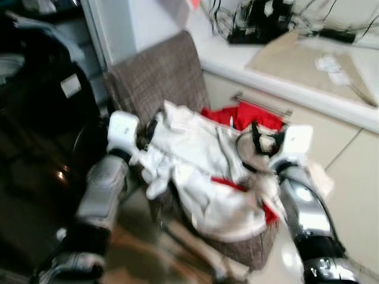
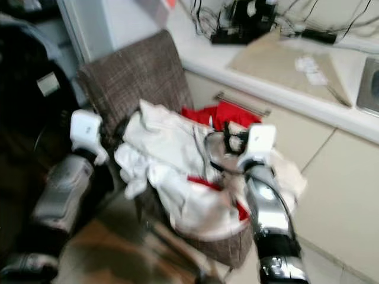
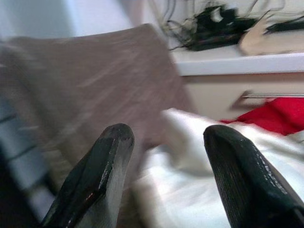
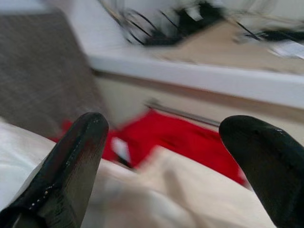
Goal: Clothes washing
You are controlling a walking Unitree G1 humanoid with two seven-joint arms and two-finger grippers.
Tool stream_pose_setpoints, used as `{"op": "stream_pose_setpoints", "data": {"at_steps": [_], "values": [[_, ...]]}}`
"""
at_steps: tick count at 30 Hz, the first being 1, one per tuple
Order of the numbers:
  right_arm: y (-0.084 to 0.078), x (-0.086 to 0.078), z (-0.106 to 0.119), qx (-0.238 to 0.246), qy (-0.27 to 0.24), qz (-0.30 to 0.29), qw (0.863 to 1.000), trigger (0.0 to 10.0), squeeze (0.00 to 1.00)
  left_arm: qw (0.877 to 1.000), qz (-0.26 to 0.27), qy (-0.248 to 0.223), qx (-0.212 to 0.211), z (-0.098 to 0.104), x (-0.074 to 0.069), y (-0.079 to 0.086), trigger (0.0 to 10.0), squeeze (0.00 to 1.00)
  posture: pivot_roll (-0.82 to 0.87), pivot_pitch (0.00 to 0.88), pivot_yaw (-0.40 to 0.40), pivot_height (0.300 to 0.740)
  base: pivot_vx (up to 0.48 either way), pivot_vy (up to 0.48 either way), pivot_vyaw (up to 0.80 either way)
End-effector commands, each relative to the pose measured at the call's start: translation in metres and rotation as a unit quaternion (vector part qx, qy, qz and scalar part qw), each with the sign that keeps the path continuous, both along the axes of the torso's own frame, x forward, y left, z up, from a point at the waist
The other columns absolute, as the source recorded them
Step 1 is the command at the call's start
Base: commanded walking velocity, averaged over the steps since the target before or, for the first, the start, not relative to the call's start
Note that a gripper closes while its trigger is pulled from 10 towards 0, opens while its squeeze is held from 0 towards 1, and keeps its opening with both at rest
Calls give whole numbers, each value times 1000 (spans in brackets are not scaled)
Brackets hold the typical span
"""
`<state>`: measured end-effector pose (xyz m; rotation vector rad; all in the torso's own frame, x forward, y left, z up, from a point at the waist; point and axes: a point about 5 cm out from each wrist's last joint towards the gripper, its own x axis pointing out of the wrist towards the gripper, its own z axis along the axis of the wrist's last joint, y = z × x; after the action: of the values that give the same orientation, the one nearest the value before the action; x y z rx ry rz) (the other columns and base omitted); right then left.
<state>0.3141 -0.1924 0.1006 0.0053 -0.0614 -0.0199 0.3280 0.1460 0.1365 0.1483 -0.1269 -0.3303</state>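
A heap of white clothes (image 1: 195, 165) lies on the seat of a brown tweed chair (image 1: 160, 71), with a red garment (image 1: 249, 115) under it at the back and a red edge near the front. My left gripper (image 3: 166, 142) is open at the heap's left side, its fingers pointing over the white cloth toward the chair back. On the right of the heap my right gripper (image 4: 161, 133) is also open, fingers above white cloth with the red garment (image 4: 190, 137) just beyond. Neither holds anything. The picture is blurred.
A white countertop (image 1: 284, 65) with black cables and devices (image 1: 260, 21) runs behind the chair, over a cabinet with a metal handle (image 1: 260, 103). A large dark object (image 1: 35, 118) stands close on the left. Pale tiled floor (image 1: 355, 177) lies to the right.
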Motion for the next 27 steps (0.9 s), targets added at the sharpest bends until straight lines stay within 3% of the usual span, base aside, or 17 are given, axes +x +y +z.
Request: {"op": "stream_pose_setpoints", "data": {"at_steps": [1, 6, 11, 17, 21, 24, 27], "values": [[5, 1, 3, 7, -6, 4, 1000, 10000, 0, 1000, 10, -5, 20, 5, 2, 12, 10000, 0, -159, 0, 7, 740, 0, 0, 0], [8, -2, 2, 6, -5, 5, 1000, 10000, 0, 999, -2, -24, 35, 22, 12, 15, 10000, 0, -179, 0, 29, 740, 0, 0, 0], [7, -6, 1, 17, -6, -2, 1000, 10000, 0, 995, -50, -24, 79, 33, 23, 12, 10000, 0, -198, 0, 47, 740, 0, 0, -583], [3, -29, -5, 23, -8, -31, 999, 10000, 0, 969, -151, 29, 194, 50, 57, -3, 10000, 0, -291, 0, 132, 740, 0, 0, -539], [3, -39, -8, 19, -5, -32, 999, 10000, 0, 957, -149, 45, 244, 52, 66, -6, 10000, 0, -322, 0, 154, 736, 0, 0, -481], [1, -53, -8, 12, -7, -36, 999, 10000, 0, 947, -113, 55, 297, 56, 74, -2, 10000, 0, -366, 18, 184, 736, 0, 0, 0], [-3, -67, -9, 12, -3, -46, 999, 10000, 0, 942, -91, 67, 316, 59, 78, 5, 10000, 0, -401, 41, 203, 736, 0, 0, 0]]}}
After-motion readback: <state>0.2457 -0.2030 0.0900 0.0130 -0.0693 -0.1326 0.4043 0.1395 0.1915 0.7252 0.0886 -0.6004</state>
